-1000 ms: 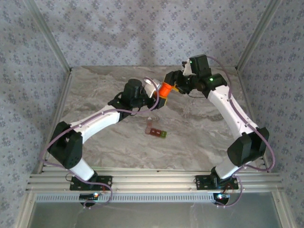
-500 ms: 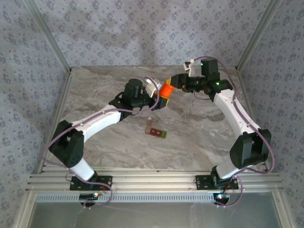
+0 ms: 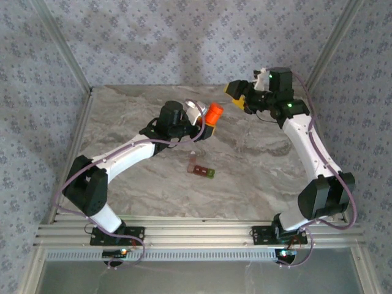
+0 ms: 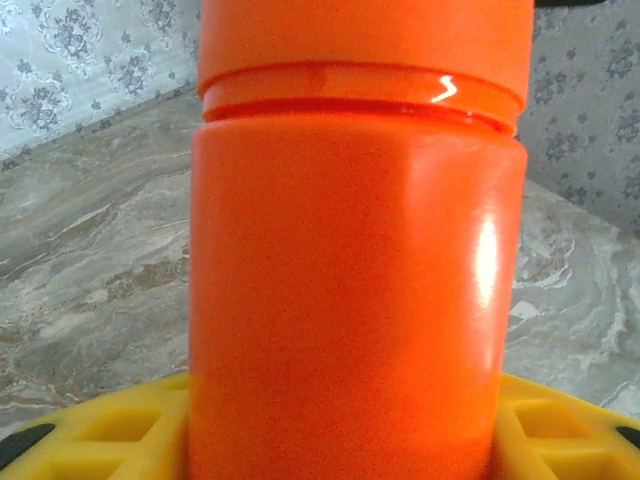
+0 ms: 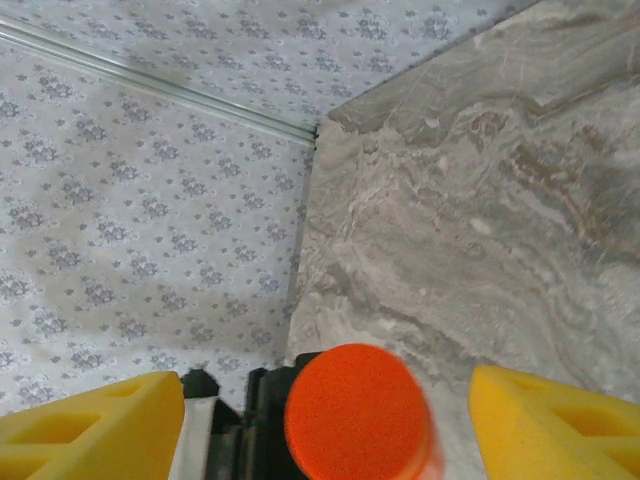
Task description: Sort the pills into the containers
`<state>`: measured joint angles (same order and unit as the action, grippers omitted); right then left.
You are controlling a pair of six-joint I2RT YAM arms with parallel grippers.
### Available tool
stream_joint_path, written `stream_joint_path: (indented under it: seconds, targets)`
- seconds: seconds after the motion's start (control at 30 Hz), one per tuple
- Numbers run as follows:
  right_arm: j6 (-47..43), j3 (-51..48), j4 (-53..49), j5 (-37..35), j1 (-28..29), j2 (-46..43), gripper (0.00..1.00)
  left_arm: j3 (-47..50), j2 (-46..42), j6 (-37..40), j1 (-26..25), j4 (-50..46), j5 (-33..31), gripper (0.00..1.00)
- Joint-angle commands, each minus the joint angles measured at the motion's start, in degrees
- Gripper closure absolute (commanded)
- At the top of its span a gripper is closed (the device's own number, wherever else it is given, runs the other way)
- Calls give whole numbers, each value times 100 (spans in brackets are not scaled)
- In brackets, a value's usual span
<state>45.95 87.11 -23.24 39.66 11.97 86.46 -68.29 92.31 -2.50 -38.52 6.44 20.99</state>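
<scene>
Clamping the glossy orange plastic pill bottle (image 4: 350, 280), your left gripper (image 3: 205, 125) held it; your right gripper (image 3: 239, 97) stood released, near its cap but apart. The dark red-brown compartment strip with one green end (image 3: 201, 169) lay on the grey marble tabletop (image 3: 257, 171), between the arms.

We see two arms of matching build; the left arm (image 3: 125, 154) and the right arm (image 3: 311, 150) each have smooth white link shells joined by blocky black joint housings; black base plates (image 3: 115, 236) sit at seven and five o'clock of the overhead view; a thin lavender cable (image 3: 63, 180) loops along the outside of each arm; small green lights (image 3: 263, 77) glow on the right wrist housing near one o'clock; the left gripper (image 4: 330, 440) and the right gripper (image 5: 320, 425) carry bright yellow fingers (image 5: 85, 425), moulded with sunken four-sided recesses.
</scene>
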Motion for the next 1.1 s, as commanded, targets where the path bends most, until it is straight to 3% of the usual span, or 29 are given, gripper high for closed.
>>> stream_joint_path:
  seconds: [0.0, 0.23, 0.47, 0.83, 1.07]
  targets:
    - [225, 489, -818, -483, 305, 214, 22, -158, -125, 264, -6, -22, -87, 100]
    - [-20, 717, -1463, -830, 703, 485, 22, -193, -91, 259, -23, -2, -104, 100]
    - [-52, 541, -1385, -918, 890, 556, 24, -215, -82, 229, -39, 41, -110, 100]
    - [53, 78, -1224, -923, 427, 293, 24, -145, -150, 229, -50, 51, -139, 100]
    - [2, 140, -1147, -896, 650, 364, 24, -180, -94, 221, -54, 76, -114, 100]
